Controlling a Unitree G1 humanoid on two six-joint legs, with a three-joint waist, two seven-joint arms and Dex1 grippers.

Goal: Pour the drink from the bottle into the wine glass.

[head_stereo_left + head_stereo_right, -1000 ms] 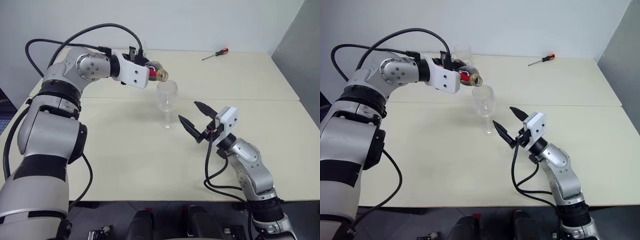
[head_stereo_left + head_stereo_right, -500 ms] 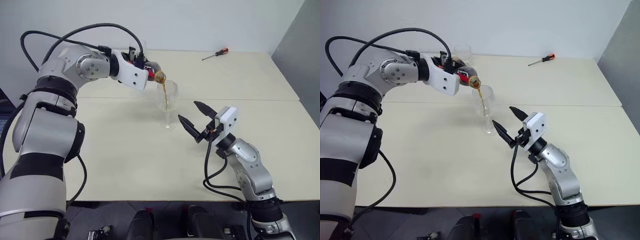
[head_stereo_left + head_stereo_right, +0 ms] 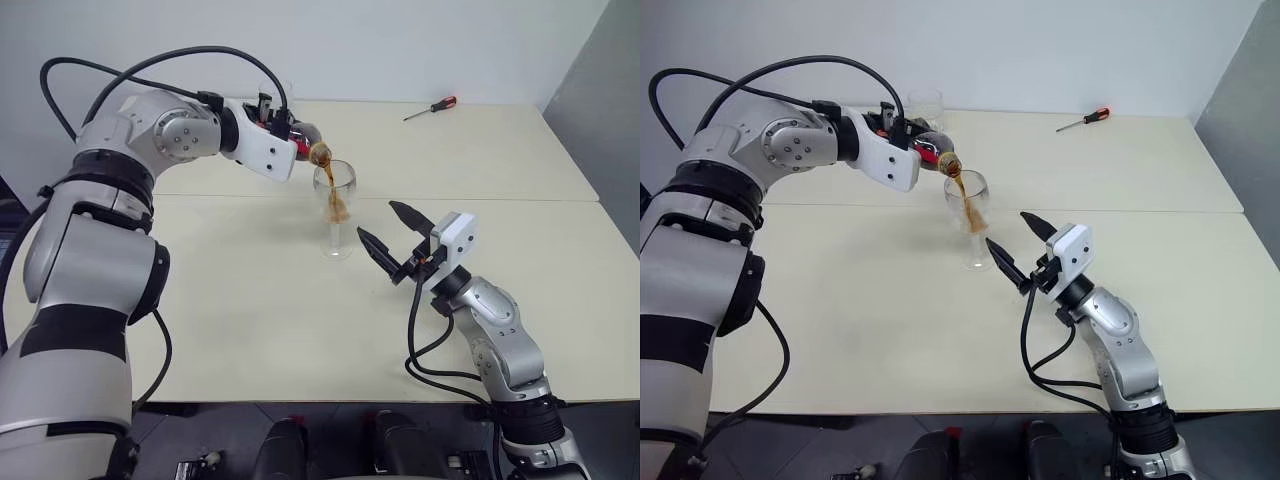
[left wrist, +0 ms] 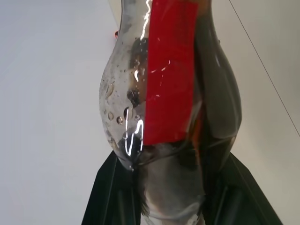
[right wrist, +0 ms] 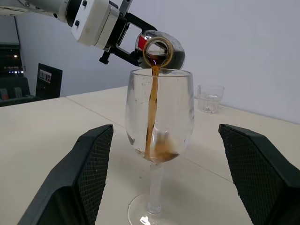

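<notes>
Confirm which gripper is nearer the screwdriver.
Right. The right gripper hangs open beside the wine glass, nearer the screwdriver; the left gripper holds the bottle farther away.

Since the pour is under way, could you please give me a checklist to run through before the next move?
1. Left claw shut on the bottle: ok.
2. Bottle mouth over the rim of the wine glass: ok.
3. Stream of the drink falls inside the bowl: ok.
4. Glass upright on the table, foot flat: ok.
5. Fill level low, only the bottom of the bowl holds drink: ok.
6. Right claw open, beside the glass and apart from it: ok.
</notes>
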